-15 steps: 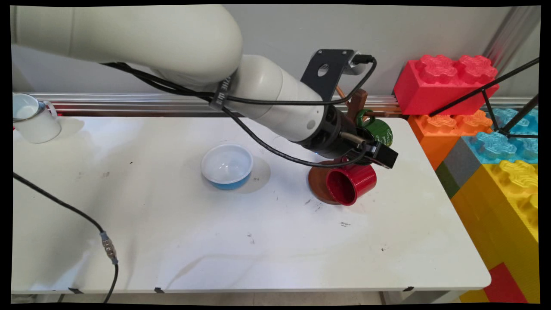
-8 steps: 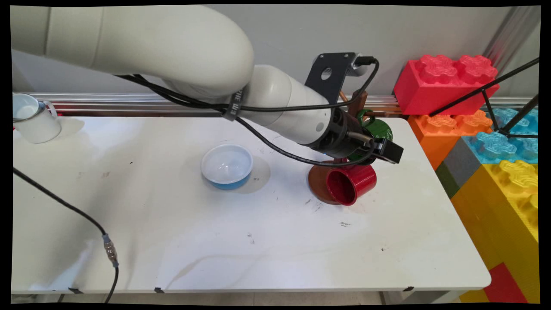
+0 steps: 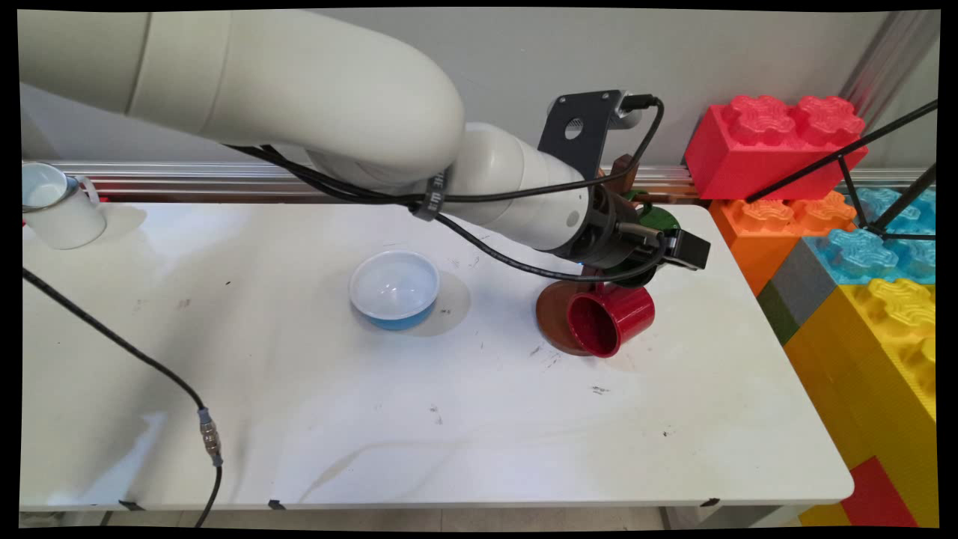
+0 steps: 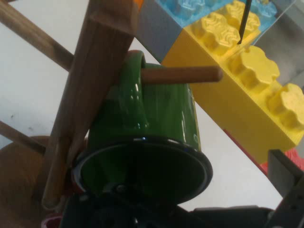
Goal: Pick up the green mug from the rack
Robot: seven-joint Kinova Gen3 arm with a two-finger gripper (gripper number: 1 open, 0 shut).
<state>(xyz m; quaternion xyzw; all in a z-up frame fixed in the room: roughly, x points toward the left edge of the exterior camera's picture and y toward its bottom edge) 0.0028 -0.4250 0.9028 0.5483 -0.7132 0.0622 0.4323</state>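
Tool (image 3: pixel 677 247): at the green mug (image 4: pixel 152 137), which hangs by its handle on a peg of the wooden mug tree (image 4: pixel 92 80); gripper is open. Just below: red mug (image 3: pixel 610 318). Well left on tabletop (image 3: pixel 449 419): blue-and-white bowl (image 3: pixel 394 288).

The main view is bright all over. Light comes from above and a little from the left, so the small round white bowl with a blue outside (image 3: pixel 394 289) drops a soft grey shadow to its right on the flat white table (image 3: pixel 374 419). The shiny red mug hanging on the mug tree has small white glints. The straight lines near the edges bend a little.

The hand view is softer. The shiny dark green mug (image 4: pixel 147 142) fills it from very close, with a thin bright streak down its side. The big yellow plastic building blocks (image 4: pixel 247 80) behind look fuzzy.
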